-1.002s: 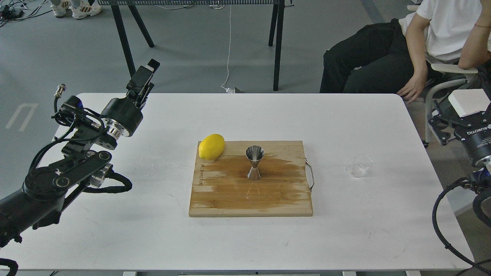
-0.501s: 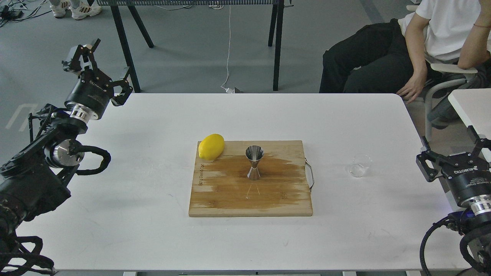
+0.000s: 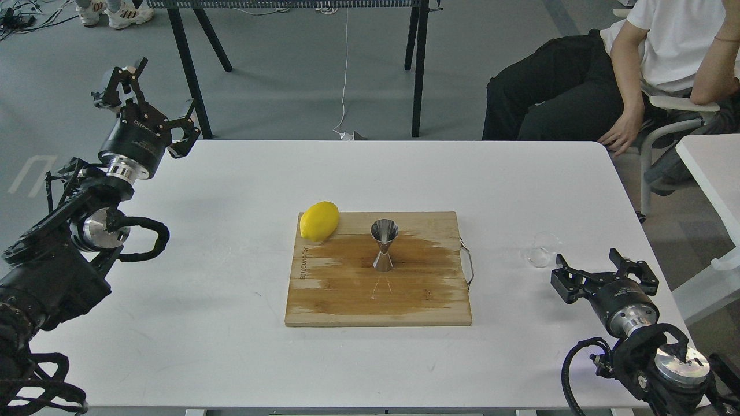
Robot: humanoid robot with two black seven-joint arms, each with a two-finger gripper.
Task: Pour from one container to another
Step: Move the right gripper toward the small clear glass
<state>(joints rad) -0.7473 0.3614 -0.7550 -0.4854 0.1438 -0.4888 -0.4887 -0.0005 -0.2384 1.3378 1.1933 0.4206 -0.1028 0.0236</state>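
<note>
white surface (image 3: 231, 346) carries everything; nearest, the right claw (image 3: 604, 271) hovers low at its right edge, fingers spread apart, empty, just short of the clear glass cup (image 3: 541, 249). mid-surface, the steel jigger (image 3: 383, 245) stands upright on a wet cutting board (image 3: 347, 300), a lemon (image 3: 319, 221) at its far-left corner. farthest, the left claw (image 3: 151, 104) hangs raised, splayed wide, empty

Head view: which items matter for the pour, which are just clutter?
In play:
- clear glass cup, on the table right of the board
- steel jigger, upright on the cutting board
- right gripper, open, nearest the cup

Bystanders:
- lemon
- left gripper, open, raised off to the side
</note>
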